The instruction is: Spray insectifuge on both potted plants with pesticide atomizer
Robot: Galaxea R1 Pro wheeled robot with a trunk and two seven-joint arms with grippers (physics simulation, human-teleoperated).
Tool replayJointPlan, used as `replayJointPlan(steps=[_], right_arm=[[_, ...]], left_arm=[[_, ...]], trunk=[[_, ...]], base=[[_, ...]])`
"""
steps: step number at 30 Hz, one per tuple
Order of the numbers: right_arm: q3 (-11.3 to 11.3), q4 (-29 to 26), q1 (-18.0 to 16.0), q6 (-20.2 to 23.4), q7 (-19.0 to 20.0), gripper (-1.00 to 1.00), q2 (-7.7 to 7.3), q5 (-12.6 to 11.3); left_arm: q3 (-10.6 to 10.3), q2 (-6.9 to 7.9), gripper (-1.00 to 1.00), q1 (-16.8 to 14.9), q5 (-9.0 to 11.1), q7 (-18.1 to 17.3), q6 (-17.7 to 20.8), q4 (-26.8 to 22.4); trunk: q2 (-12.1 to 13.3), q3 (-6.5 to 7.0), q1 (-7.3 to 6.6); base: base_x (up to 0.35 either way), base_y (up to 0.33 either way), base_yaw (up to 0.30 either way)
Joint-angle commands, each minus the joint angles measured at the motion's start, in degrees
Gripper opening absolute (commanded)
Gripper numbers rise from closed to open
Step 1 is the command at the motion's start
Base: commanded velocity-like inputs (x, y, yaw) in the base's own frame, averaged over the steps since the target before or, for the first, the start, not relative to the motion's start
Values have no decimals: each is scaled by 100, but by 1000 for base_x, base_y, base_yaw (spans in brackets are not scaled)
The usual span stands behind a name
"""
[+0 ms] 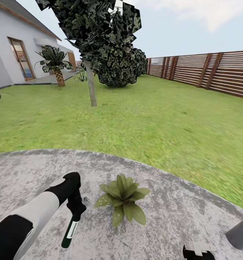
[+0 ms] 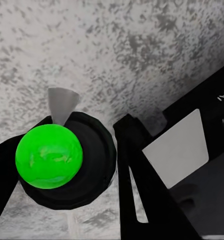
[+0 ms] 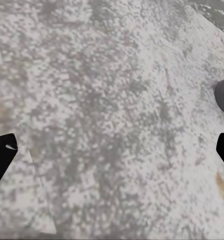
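The atomizer is gripped by the left gripper just beside a potted plant on the paving. The right gripper's fingers are spread apart.

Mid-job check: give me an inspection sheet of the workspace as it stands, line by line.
Surface: round grey stone paving, speckled, bordered by lawn.
Job's things: pesticide atomizer held in the left gripper, its body hanging down toward the paving; one potted plant on the paving just beside it, white flecks on its leaves.
Clutter: a grey cylindrical object on the paving at the right edge of the head view.
Grippers: left gripper shut on the atomizer; a green ball-like top shows in the left wrist view. Right gripper open over bare paving, fingertips at the frame edges.
Cables: nothing seen.
Surroundings: wooden fence, tree, small palm, house.
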Motion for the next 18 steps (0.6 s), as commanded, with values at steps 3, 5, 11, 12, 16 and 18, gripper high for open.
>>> replayJointPlan(steps=[3,5,11,12,16,18], right_arm=[[-40,12,-5,-23,-26,100,-1,61],[-40,12,-6,-23,-27,100,-1,61],[-40,12,-7,-23,-19,100,-1,61],[-40,12,-4,-23,-18,100,-1,64],[-40,12,-6,-23,-18,100,-5,65],[-40,9,-5,-23,-18,100,-9,63]], left_arm=[[-9,-27,-100,-2,-50,-59,58,-14],[-9,-36,-100,-7,-50,-59,58,-15],[-27,-139,-100,-227,-55,-148,51,25],[-47,-201,-100,-325,-118,-316,47,43],[-56,-257,-100,-522,-973,-1052,20,-11],[-54,-253,-100,-539,-1395,-1052,-3,-54]], trunk=[[-2,-5,-4],[-2,-5,-4],[-2,-5,-4],[-2,-5,-4],[-2,-5,-4],[-2,-5,-4]], base=[[-138,-226,277],[2,-262,210],[107,-236,31],[24,-46,1],[7,-13,0],[1,-1,0]])
